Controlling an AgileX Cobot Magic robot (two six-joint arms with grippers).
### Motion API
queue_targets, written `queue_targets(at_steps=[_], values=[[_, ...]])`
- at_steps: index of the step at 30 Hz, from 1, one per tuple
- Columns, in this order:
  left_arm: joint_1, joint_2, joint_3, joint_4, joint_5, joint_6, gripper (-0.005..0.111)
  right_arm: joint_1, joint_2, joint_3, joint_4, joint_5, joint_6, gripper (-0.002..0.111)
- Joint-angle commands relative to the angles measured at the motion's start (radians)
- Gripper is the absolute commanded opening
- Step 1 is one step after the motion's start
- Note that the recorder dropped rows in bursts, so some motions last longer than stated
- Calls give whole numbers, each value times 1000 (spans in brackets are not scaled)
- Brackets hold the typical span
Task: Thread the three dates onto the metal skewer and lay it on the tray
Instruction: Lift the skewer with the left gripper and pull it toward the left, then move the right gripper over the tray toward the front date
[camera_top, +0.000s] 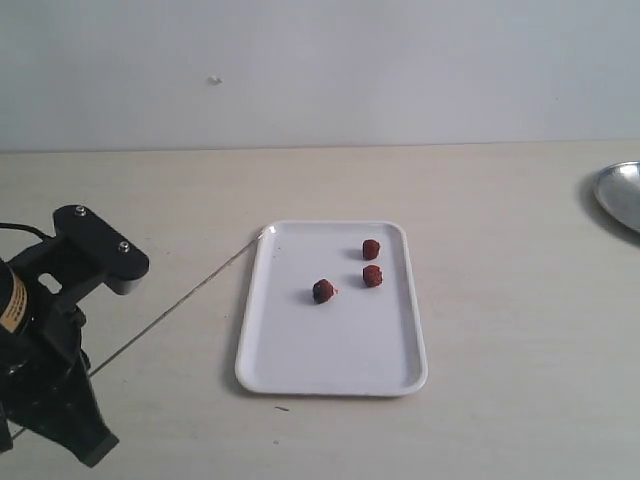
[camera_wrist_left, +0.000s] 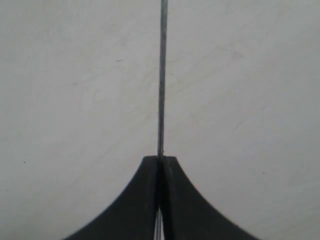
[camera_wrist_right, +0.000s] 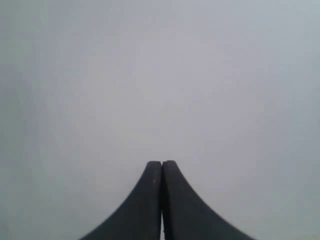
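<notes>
left arm low at the near-left edge of the exterior view, left gripper jaws pinched on the metal skewer, right gripper jaws pressed fully together, nothing between them

Seems smooth white plastic with a faint sheen in the tray. Shows wrinkled, matt reddish-brown skin on the three dates, darker on the one nearest the left. Reads as thin grey metal, smooth and dully shiny, in the metal skewer. Looks like smooth, matt black plastic on the left gripper and right gripper. Appears pale, matt and wood-like, with faint scuffs, across the table. Gleams as polished silvery metal in the round dish at far right.
</notes>
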Motion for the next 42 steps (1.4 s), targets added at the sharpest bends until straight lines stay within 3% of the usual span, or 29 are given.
queue_targets(at_steps=[1,4,9,11,14,19,21,23,26,27,29,33,36,42], values=[[2,-2,10,14,39,55,0,-4,26,-59,-93,-91,86,0],[2,-2,10,24,1,57,0,-4,145,-164,-212,-14,86,0],[2,-2,10,52,-49,76,0,-4,584,-418,-545,31,140,0],[2,-2,12,54,-52,105,0,-4,815,-561,-891,114,152,0],[2,-2,11,54,-48,105,0,15,1004,-659,-1243,301,294,0],[2,-2,11,76,-61,105,0,204,1306,-757,-1297,425,61,0],[2,-2,11,76,-61,105,0,303,1411,-806,-1240,576,-106,0],[2,-2,11,75,-55,105,0,377,1498,-857,-1078,715,-399,0],[2,-2,11,75,-55,105,0,430,1598,-948,-694,885,-871,0],[2,-2,11,75,-49,105,0,438,1658,-1029,-432,996,-1120,0],[2,-2,11,59,-32,105,0,438,1716,-1137,-161,1140,-1360,0],[2,-2,11,59,-6,105,0,438,1741,-1264,121,1192,-1555,0],[2,-2,11,59,-6,105,0,438,1741,-1318,193,1195,-1630,6],[2,-2,11,59,-8,105,0,438,1794,-1341,302,1126,-1769,40]])
